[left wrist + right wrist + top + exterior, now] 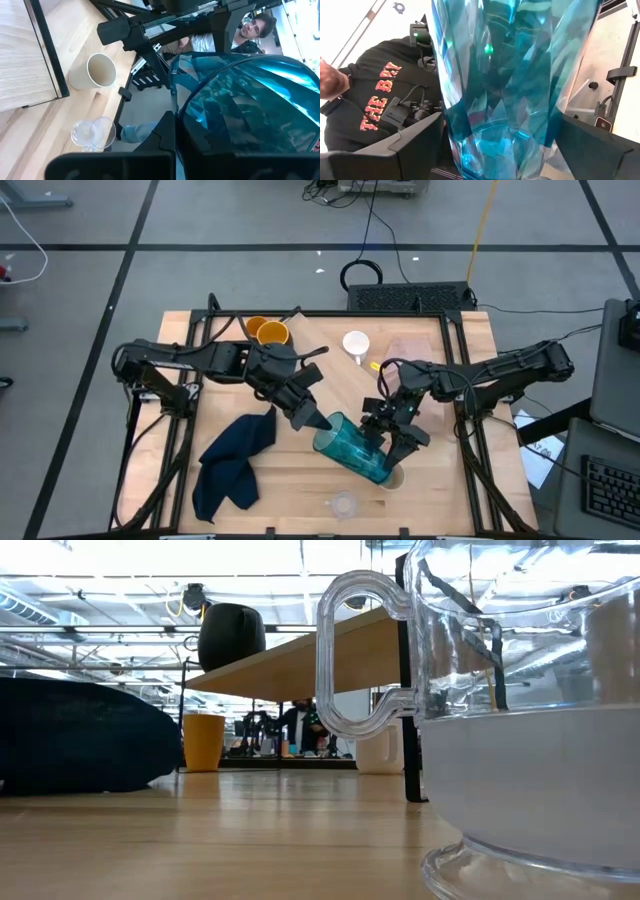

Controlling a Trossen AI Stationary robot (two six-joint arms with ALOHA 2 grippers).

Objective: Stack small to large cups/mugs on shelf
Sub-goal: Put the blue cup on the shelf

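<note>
- 2 grippers work on 1 item, the teal tumbler (353,448), which lies tilted near the middle of the worktop (470,480), toward its front edge, its lower end over the beige-grey cup (394,478).
- Nearest the front edge stands the small clear cup (345,505), untouched, with the dark blue cloth (233,460) crumpled to its left.
- Handling judgement: the tumbler looks thin-walled, faceted, light, stiff and smooth, so it is likely to slip or twist in a hold. Take it across the body, below the rim, with opposing pads on flat facets.
- Left gripper (318,423): the arm reaches in from the left side, wrist angled down and toward the centre, tip at the tumbler's open end. The left wrist view shows both fingers (167,135) against the teal wall; the jaws appear closed on the rim.
- Right gripper (388,442): the arm comes in from the right side, elbow folded, wrist pointing sideways. The right wrist view shows the tumbler (512,75) filling the space between both fingers (420,137), so the jaws stand wide around its body; whether the pads actually press it cannot be told.
- Farther back stand the white mug (356,343) and the yellow-orange mug (272,334), the latter beside the left arm in the high view.
- Farthest is the shelf (300,660), seen in the low view as a raised light-wood board on dark supports.
</note>
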